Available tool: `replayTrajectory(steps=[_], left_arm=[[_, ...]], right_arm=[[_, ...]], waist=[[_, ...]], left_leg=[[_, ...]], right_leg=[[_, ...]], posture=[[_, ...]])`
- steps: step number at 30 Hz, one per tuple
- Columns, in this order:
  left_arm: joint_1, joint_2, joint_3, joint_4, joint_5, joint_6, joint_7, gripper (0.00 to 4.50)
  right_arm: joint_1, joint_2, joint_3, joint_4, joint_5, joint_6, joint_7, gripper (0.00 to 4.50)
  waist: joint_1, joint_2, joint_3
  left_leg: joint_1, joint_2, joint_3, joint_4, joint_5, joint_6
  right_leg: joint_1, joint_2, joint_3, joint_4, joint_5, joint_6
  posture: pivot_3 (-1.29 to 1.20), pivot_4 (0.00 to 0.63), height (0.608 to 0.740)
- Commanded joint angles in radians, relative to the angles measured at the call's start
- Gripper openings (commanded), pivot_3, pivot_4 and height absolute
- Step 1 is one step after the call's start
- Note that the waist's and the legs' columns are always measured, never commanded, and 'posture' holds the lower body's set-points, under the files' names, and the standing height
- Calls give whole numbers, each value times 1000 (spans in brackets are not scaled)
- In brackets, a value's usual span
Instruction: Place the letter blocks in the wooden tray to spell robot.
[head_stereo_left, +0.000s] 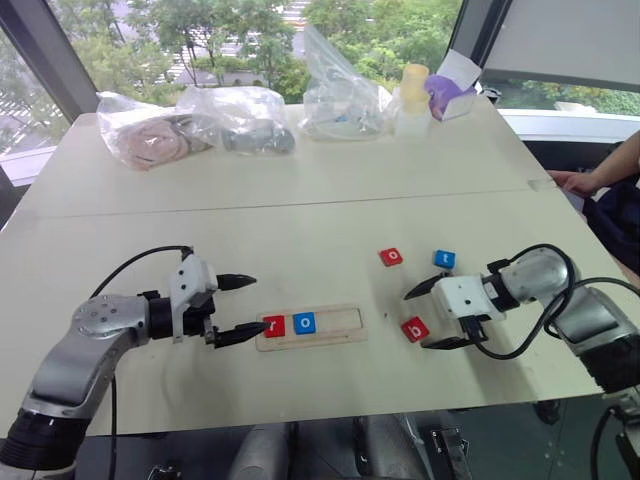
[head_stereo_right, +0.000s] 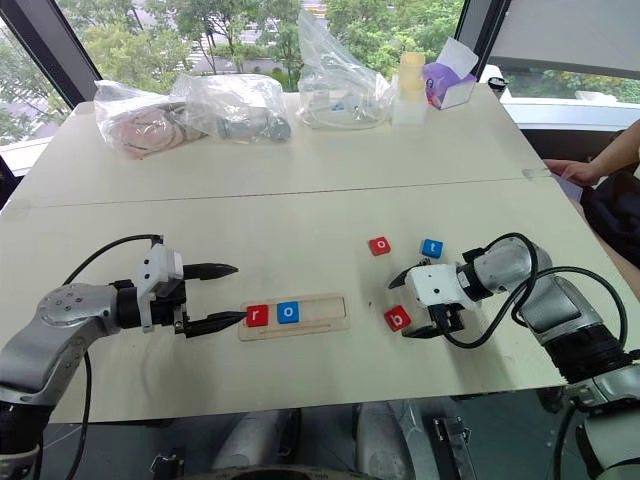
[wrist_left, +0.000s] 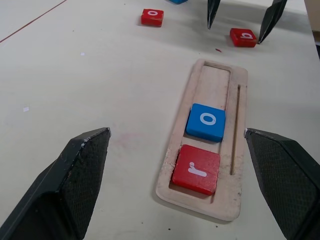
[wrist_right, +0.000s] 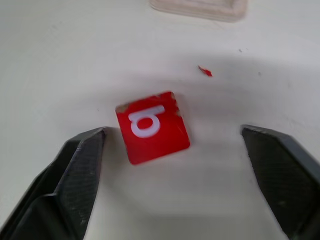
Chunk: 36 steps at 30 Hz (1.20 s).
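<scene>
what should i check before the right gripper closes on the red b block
1. Red square b block between the open fingers of the right gripper: ok.
2. Block centred in that gap: not ok, it sits near one finger.
3. Pale wooden tray holds red r block, then blue o block: ok.
4. Third slot free: ok.
5. Left gripper open, at the tray's r end: ok.
6. Red o block and blue t block apart from the b: ok.
</scene>
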<state>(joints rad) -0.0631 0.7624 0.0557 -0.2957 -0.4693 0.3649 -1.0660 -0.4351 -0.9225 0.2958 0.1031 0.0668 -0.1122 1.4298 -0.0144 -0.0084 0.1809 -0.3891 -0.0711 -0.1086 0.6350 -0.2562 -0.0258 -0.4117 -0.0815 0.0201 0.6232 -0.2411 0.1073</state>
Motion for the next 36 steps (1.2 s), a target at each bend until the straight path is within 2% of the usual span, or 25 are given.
replayTrajectory(steps=[1,3,4,8,11,17,22,28,36], left_arm=[[5,10,32,-34,-15,-2,7,4500],[7,9,33,-35,-15,-2,11,4500],[7,9,34,-35,-15,-1,13,4500],[10,10,36,-37,-15,1,16,4500],[13,13,35,-41,-18,3,14,4500],[10,11,32,-50,-24,14,19,4500],[22,14,42,-70,-28,26,24,4500],[48,15,51,-101,-34,39,40,4500],[76,13,63,-132,-41,53,61,4500]], right_arm=[[7,24,-3,-31,26,30,8,2606],[13,28,-7,-52,30,64,7,1516],[16,29,-9,-62,29,81,3,1115],[8,54,-39,-133,69,224,-39,1133],[-35,95,-56,-239,146,430,-78,1133],[-75,174,10,-368,168,628,-136,1133],[-97,271,124,-357,91,651,-216,1133],[-126,350,165,-304,48,649,-283,1133],[-136,369,200,-265,9,630,-301,1133]], waist=[[1,0,0],[1,0,0],[1,0,0],[3,0,0],[0,0,0],[6,0,0],[2,0,0],[1,0,0],[2,0,0]], left_leg=[[0,0,0,0,0,0],[0,0,0,0,0,0],[0,0,0,0,0,0],[0,0,0,0,0,0],[0,0,0,0,0,0],[-1,0,0,0,0,-1],[-2,-1,0,0,0,-1],[-3,-1,0,-1,1,-2],[-3,-1,0,-1,1,-2]], right_leg=[[0,0,0,0,0,0],[0,0,0,0,0,0],[0,0,0,0,0,0],[0,0,0,1,0,0],[-1,-1,1,1,0,0],[-3,-1,1,4,0,0],[-4,-1,1,4,0,0],[-7,-1,2,6,1,-1],[-7,0,2,6,1,-1]], posture=[[0,150,740],[0,150,740],[0,150,740],[0,150,740],[0,150,740],[0,150,740],[0,150,740],[0,150,740],[0,150,740]])
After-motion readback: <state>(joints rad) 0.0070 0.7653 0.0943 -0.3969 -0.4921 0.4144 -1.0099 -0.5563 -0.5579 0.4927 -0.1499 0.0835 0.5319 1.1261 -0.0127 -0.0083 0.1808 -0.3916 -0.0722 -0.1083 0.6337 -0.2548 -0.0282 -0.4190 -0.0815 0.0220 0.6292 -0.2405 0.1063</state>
